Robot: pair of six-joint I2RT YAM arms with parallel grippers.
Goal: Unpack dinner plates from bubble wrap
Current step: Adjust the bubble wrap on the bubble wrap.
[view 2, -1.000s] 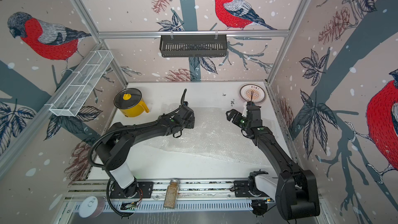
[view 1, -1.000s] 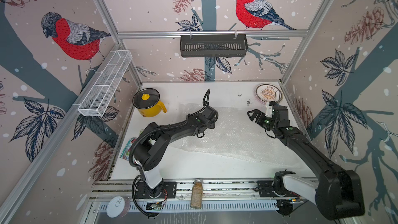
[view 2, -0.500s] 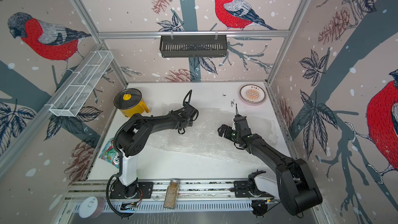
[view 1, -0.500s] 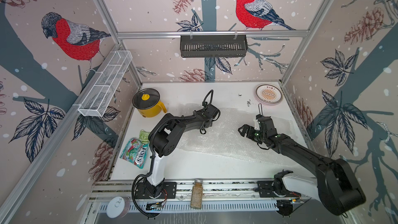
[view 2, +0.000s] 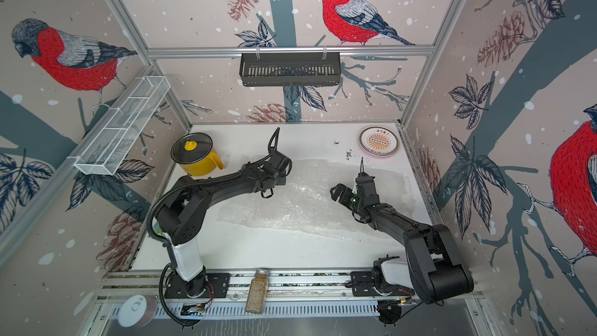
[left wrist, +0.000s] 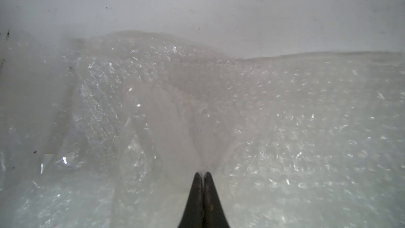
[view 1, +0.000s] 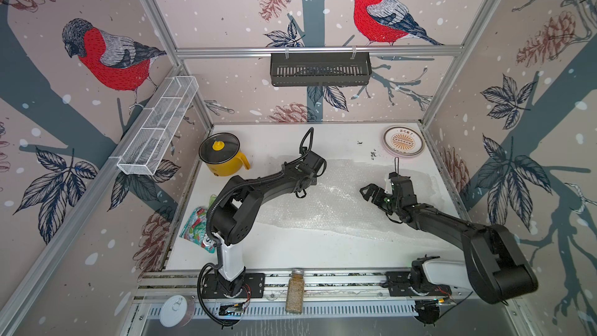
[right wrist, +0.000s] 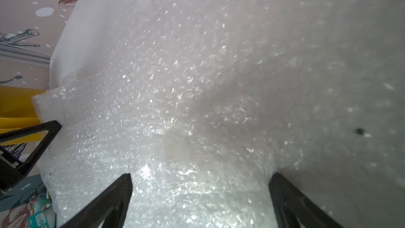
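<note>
**Operator:** Where does the bubble wrap lie, and which pincer has it?

**Technician:** The bubble wrap (view 1: 339, 211) lies spread on the bench (view 1: 290, 253), its long axis running away from the yellow pot (view 1: 223, 161). The left pincer (left wrist: 203, 174) is fully closed, pinching a raised pleat at the end nearer the pot.

**Operator:** And the right pincer?

**Technician:** The right pincer (right wrist: 201, 178) stands wide open over the end farther from the pot and holds nothing. The sunburst plate (view 1: 403, 141) sits unwrapped beyond that end. Whether a plate lies under the sheet cannot be told.

Top views: high above the near edge, facing down over the whole bench (view 1: 290, 253).
Wrist views: close above the bubble wrap (left wrist: 285, 128).
</note>
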